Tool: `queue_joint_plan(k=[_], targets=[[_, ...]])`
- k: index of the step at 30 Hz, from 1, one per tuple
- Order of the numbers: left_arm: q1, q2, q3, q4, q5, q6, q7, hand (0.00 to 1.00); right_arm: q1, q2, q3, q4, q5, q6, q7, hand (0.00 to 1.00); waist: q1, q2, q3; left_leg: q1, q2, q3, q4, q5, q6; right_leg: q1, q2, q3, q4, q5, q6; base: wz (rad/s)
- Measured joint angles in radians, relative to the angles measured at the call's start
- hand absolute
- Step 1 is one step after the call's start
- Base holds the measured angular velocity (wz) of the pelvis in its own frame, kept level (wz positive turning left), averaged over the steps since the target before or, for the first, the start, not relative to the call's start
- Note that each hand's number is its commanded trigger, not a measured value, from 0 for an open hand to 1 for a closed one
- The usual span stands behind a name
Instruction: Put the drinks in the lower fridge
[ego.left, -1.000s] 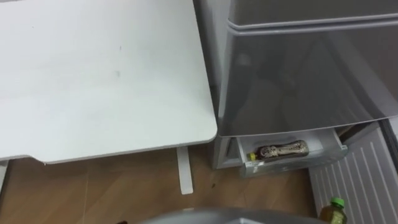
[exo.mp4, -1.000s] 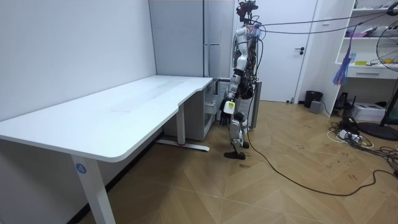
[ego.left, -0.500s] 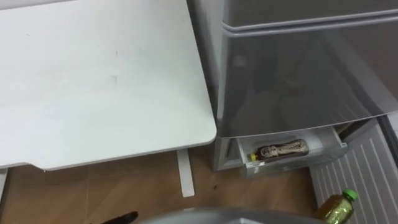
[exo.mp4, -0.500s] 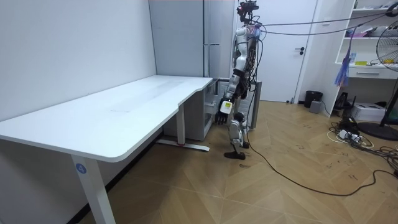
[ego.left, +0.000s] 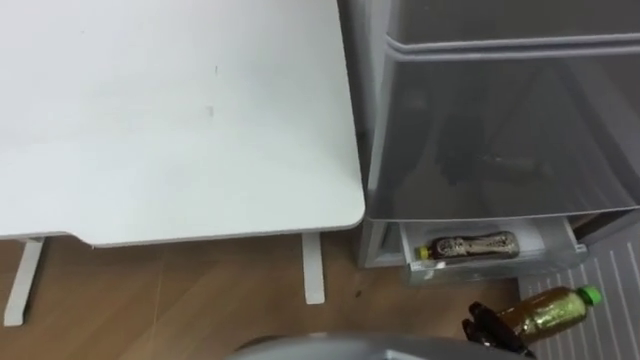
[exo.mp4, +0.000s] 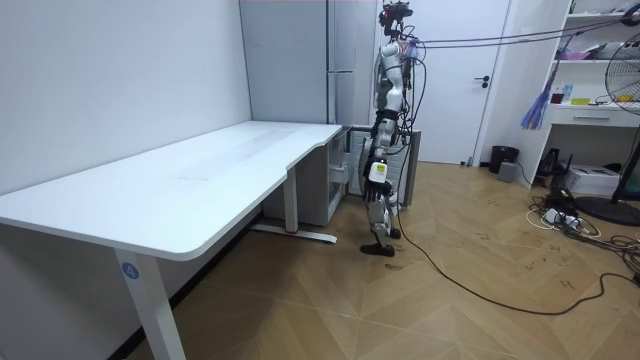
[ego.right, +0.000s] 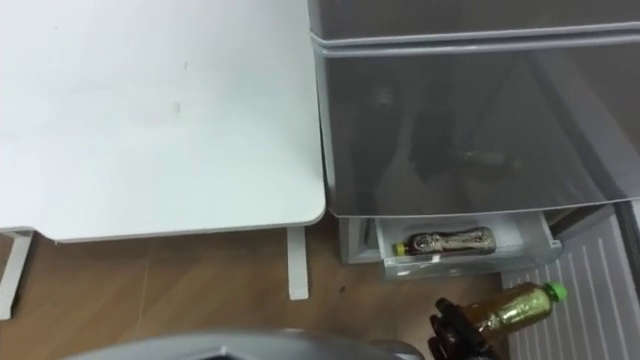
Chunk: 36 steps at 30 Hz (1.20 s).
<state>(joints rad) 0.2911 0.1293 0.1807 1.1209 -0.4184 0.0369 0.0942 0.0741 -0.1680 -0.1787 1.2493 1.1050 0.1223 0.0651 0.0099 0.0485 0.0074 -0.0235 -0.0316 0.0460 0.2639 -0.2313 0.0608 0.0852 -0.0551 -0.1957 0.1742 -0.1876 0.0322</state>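
The white rectangular table (ego.left: 180, 120) lies on the left. In the room view the left hand (exo.mp4: 378, 172) hangs at the robot's side; I cannot tell its state. Ahead stands the tall grey fridge (ego.left: 500, 110). Its white lower drawer (ego.left: 480, 268) is open, with a brown yellow-capped bottle (ego.left: 468, 246) lying inside. Lowest right, the right hand (ego.left: 487, 328) is clamped on a green-capped amber drink bottle (ego.left: 545, 310), held sideways near the drawer. It should probably go in parallel to the lying bottle and be lowered fully before release.
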Motion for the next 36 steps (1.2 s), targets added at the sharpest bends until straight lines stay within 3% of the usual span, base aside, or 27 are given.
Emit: queue_joint_plan(k=[4, 8, 14, 18, 22, 26, 32, 36], targets=[[-0.047, 0.005, -0.013, 0.008, 0.019, 0.001, -0.012, 0.0, -0.102, -0.018, -0.001, 0.039, 0.068, 0.002, 0.0, 1.0, 0.0, 0.026, 0.0069, -0.08, -0.001, -0.008, 0.027, 0.013, 0.003, -0.07, -0.004, -0.024, 0.02, 0.003, -0.005, 0.15], [-0.076, 0.011, -0.052, 0.01, 0.039, 0.007, -0.033, 0.0, -0.189, -0.03, -0.001, 0.045, 0.096, 0.007, 0.003, 1.0, 0.007, 0.033, 0.0062, -0.136, 0.0, -0.008, 0.027, 0.03, 0.002, -0.139, -0.008, -0.028, 0.049, 0.005, -0.008, 0.02], [-0.17, 0.026, -0.115, 0.026, 0.075, 0.007, -0.064, 0.0, -0.325, -0.065, 0.0, 0.097, 0.148, 0.001, 0.004, 1.0, 0.027, 0.03, 0.009, -0.24, -0.002, -0.009, 0.029, 0.066, 0.002, -0.251, -0.017, -0.05, 0.072, 0.014, -0.02, 0.12], [-0.235, 0.046, -0.192, 0.047, 0.109, 0.006, -0.062, 0.0, -0.417, -0.076, 0.008, 0.14, 0.175, 0.0, 0.003, 1.0, 0.04, 0.015, 0.0198, -0.301, 0.001, 0.0, 0.018, 0.093, 0.0, -0.319, -0.018, -0.055, 0.084, 0.023, -0.027, 0.08], [-0.308, 0.046, -0.248, 0.058, 0.117, 0.004, -0.055, 0.0, -0.492, -0.094, 0.013, 0.17, 0.2, -0.001, 0.003, 1.0, 0.059, 0.009, 0.0254, -0.357, 0.0, 0.007, -0.002, 0.123, 0.0, -0.392, -0.022, -0.054, 0.098, 0.033, -0.032, 0.01], [-0.34, 0.046, -0.278, 0.06, 0.117, 0.002, -0.053, 0.0, -0.537, -0.097, 0.02, 0.172, 0.2, 0.0, 0.002, 1.0, 0.07, 0.006, 0.0316, -0.388, -0.003, 0.01, -0.023, 0.145, 0.0, -0.438, -0.028, -0.056, 0.118, 0.034, -0.034, 0.05], [-0.343, 0.047, -0.323, 0.065, 0.117, 0.0, -0.054, 0.0, -0.598, -0.127, 0.041, 0.17, 0.223, 0.0, 0.001, 1.0, 0.081, 0.001, 0.0388, -0.442, -0.012, 0.013, -0.044, 0.176, 0.004, -0.507, -0.041, -0.057, 0.14, 0.033, -0.037, 0.07], [-0.343, 0.053, -0.32, 0.059, 0.117, 0.001, -0.055, 0.0, -0.625, -0.147, 0.04, 0.168, 0.237, 0.001, 0.0, 1.0, 0.083, -0.008, 0.0428, -0.472, -0.014, 0.041, -0.043, 0.182, 0.012, -0.546, -0.05, -0.054, 0.156, 0.029, -0.033, 0.02]])
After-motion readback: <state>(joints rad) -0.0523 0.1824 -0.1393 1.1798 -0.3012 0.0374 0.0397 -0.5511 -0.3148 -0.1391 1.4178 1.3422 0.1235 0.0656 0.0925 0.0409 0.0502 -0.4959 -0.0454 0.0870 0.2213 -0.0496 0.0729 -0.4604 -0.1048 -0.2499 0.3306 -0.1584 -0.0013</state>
